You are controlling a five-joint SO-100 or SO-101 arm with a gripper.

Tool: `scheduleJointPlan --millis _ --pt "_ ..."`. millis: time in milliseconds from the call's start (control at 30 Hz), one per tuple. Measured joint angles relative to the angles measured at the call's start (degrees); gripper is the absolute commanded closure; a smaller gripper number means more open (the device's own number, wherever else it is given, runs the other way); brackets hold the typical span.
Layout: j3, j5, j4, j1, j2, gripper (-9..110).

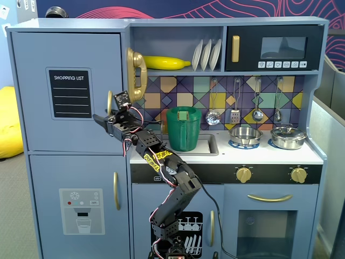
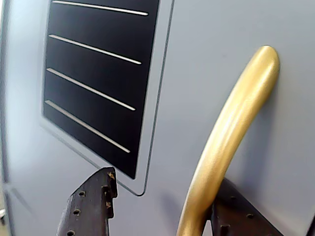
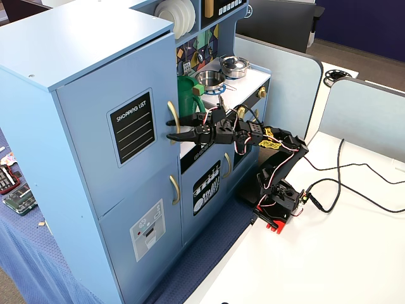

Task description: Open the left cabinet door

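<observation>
The left cabinet door (image 1: 67, 91) is blue-grey with a black "SHOPPING LIST" panel (image 2: 98, 73) and stands shut, flush with the cabinet, as a fixed view also shows (image 3: 120, 158). Its gold bar handle (image 2: 231, 128) runs along the door's right edge (image 1: 109, 101) (image 3: 171, 109). My gripper (image 2: 165, 184) is open and straddles the handle: one dark finger (image 2: 91, 206) is on the panel side and the other finger (image 2: 241, 211) sits behind the handle. In both fixed views the gripper (image 1: 105, 117) (image 3: 172, 129) is at the handle's lower part.
Below is the door with the dispenser graphic (image 1: 81, 210) and its own gold handle (image 1: 116, 190). A gold toy phone (image 1: 136, 75) is above the arm and a green pitcher (image 1: 183, 128) stands behind it. Cables (image 3: 354, 183) lie on the white table.
</observation>
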Motion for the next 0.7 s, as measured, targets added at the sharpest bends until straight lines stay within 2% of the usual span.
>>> scheduleJointPlan --millis 233,467,600,700 --pt "0.0 0.79 13.89 -5.8 9.23 86" --pt "0.88 3.52 19.16 -8.53 18.11 86" --pt "3.43 4.75 23.91 -6.68 23.91 90" --pt "4.31 6.33 28.48 0.09 27.16 96"
